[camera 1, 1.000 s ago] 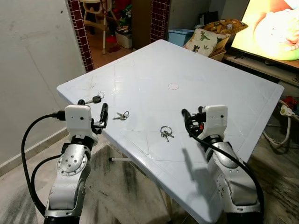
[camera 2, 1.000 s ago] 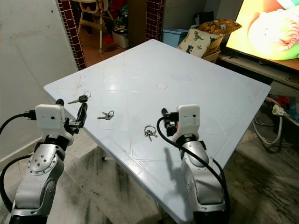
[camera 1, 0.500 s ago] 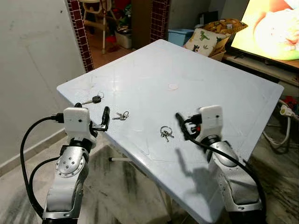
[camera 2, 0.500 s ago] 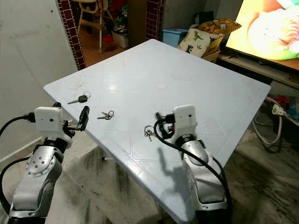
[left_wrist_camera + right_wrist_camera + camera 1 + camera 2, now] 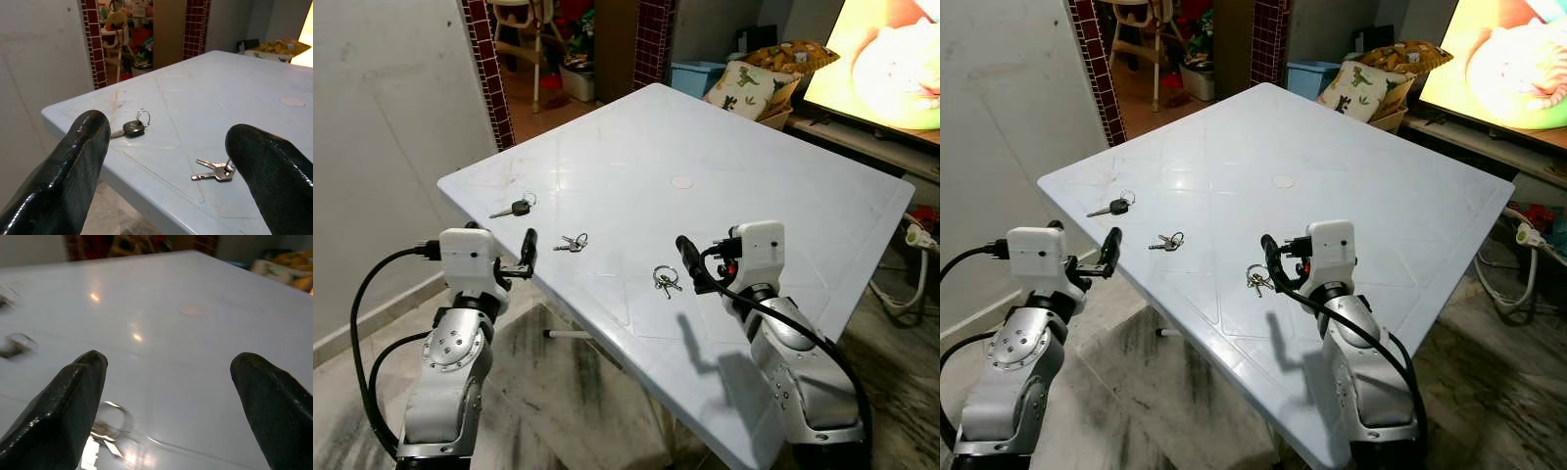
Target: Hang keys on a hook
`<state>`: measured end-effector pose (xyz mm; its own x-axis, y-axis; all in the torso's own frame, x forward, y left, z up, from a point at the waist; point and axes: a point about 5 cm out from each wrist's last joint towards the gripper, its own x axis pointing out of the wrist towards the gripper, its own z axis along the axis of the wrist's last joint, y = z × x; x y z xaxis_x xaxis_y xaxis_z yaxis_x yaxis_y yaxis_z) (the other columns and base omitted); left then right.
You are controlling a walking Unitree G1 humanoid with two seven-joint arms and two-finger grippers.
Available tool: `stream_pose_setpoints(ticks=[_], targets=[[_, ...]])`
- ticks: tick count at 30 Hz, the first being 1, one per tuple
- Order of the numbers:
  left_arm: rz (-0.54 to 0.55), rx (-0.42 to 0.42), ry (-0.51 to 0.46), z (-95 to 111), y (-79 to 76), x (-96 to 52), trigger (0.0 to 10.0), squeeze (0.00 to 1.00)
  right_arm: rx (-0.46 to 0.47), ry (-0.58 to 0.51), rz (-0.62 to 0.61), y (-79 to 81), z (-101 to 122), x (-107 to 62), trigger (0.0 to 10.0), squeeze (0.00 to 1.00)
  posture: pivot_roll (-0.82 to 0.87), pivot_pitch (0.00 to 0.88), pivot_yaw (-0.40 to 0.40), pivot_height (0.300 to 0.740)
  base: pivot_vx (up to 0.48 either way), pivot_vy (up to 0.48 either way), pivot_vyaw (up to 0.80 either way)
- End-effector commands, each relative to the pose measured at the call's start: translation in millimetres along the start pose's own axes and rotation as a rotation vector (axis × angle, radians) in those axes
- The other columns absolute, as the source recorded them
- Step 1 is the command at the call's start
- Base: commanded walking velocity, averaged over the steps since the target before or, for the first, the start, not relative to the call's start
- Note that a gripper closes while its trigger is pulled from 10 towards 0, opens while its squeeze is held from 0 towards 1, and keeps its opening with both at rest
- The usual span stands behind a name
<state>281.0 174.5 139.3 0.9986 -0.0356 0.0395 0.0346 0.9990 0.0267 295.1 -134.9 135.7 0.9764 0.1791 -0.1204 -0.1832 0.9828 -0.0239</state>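
Your right gripper [image 5: 685,257] sits low over the table in the lower centre-right of the left eye frame, fingers spread wide apart and holding nothing; the ringed key bunch [image 5: 663,280] lies flat on the table just beside its left fingertip, toward frame centre, not touching that you can confirm. In the right wrist view the same bunch [image 5: 111,423] shows as a blurred metal ring next to one black finger [image 5: 63,406]. Your left gripper [image 5: 504,262] is at the left of the frame, at the table's near-left edge, fingers also wide apart and empty. Beyond it on the tabletop is a small pair of silver keys [image 5: 572,242], and farther toward the left corner a black-headed key [image 5: 514,209] with a small split ring. All three key sets are thin metal, lying flat and well apart from each other. The table [image 5: 754,186] is glossy white plastic with shallow moulded lines and a round plug mark near its middle. Floor below is grey marbled stone. In the far upper frame: plain white wall at left, dark red tiled doorway pillars [image 5: 481,64], a dinosaur-print cushion [image 5: 749,86], and a lit screen [image 5: 891,59] at upper right.
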Motion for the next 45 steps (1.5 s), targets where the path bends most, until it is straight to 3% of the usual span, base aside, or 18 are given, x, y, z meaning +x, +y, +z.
stream_pose_setpoints(ticks=[1,6,10,11,12,13,16,19,28,31,45], targets=[[-0.006,0.005,-0.004,1.9,-1.4,-2.0,10.0,1.0,0.045,-0.026,-0.023,-3.4,2.9,2.7,10.0,1.0,0.02,0.0,-0.044,0.74,0.0,0.0,0.0],[-0.028,0.015,-0.006,2.9,-3.9,-1.9,10.0,1.0,0.019,-0.045,-0.019,-2.4,2.7,5.8,10.0,1.0,0.02,0.0,-0.044,0.74,0.0,0.0,0.0],[-0.11,-0.011,0.015,0.5,-16.2,-1.4,10.0,1.0,0.011,-0.029,-0.044,-2.0,4.6,9.9,10.0,1.0,0.02,0.0,-0.043,0.74,0.0,0.0,0.0],[-0.211,-0.016,0.042,-2.2,-28.6,-3.6,10.0,0.94,-0.005,-0.015,0.018,3.7,4.4,12.9,10.0,0.0,0.02,0.0,-0.039,0.74,0.0,0.0,0.0],[-0.25,-0.013,0.055,-3.6,-33.0,-5.0,10.0,0.94,-0.02,-0.013,0.044,6.1,4.4,14.0,10.0,0.0,0.02,0.0,-0.039,0.74,0.0,0.0,0.0],[-0.289,-0.03,0.077,-6.0,-37.5,-6.9,10.0,0.0,-0.055,0.007,0.051,7.3,2.4,15.8,10.0,0.0,0.03,0.0,-0.038,0.74,0.0,0.0,0.0],[-0.379,-0.053,0.138,-13.2,-47.0,-13.3,10.0,0.0,-0.129,0.062,0.054,8.5,-5.0,22.6,10.0,0.0,0.02,0.0,-0.036,0.74,0.0,0.0,0.0],[-0.425,-0.04,0.166,-16.8,-51.3,-16.1,10.0,0.0,-0.112,0.09,0.077,11.4,-7.3,27.4,10.0,0.0,0.03,0.0,-0.033,0.74,0.0,0.0,0.0],[-0.517,-0.049,0.238,-20.8,-56.7,-21.8,10.0,0.0,-0.185,0.18,0.194,31.5,-15.2,45.5,10.0,0.0,0.03,0.0,-0.032,0.74,0.0,0.0,0.0],[-0.602,-0.022,0.279,-23.6,-61.0,-30.5,10.0,0.0,-0.215,0.222,0.223,35.0,-21.7,49.6,10.0,0.0,0.05,0.002,-0.033,0.74,0.0,0.0,0.0],[-0.601,0.03,0.283,-22.4,-55.6,-32.9,10.0,0.0,-0.243,0.268,0.239,26.1,-30.4,40.1,10.0,0.0,0.04,0.013,-0.021,0.74,0.0,0.0,0.0]])
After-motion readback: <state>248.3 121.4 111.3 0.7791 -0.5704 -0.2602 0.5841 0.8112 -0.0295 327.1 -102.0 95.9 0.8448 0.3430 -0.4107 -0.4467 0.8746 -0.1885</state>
